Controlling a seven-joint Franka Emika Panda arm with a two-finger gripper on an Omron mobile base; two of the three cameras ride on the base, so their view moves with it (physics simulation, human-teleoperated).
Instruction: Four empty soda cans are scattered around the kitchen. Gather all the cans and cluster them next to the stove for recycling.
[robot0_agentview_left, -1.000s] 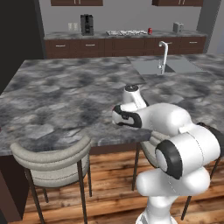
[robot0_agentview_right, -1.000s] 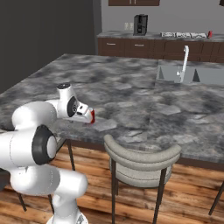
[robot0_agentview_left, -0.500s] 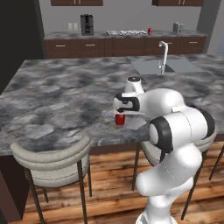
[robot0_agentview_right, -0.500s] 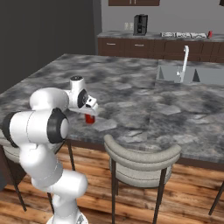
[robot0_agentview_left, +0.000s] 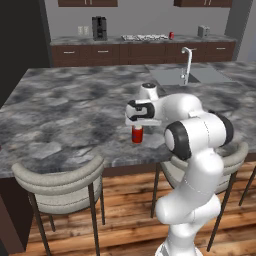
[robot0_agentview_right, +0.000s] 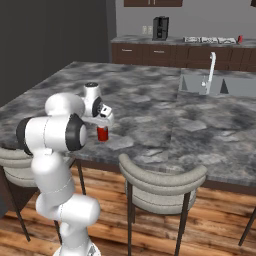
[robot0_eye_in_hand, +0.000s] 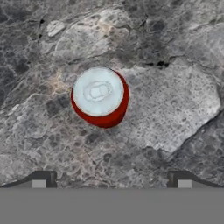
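a small red soda can (robot0_eye_in_hand: 100, 97) with silvery top stands upright on the grey marbled counter (robot0_agentview_left: 65, 115) beneath the empty, wide-open two-finger gripper (robot0_eye_in_hand: 111, 178).

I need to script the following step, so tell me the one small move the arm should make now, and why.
Probably lower the open pincer straight down around the soda can, shifting slightly to centre it. The can stands upright on the island counter directly below the hand, not yet between the fingertips, and nothing is held.

two soda cans (robot0_agentview_left: 137, 134), two stools (robot0_agentview_left: 60, 176)
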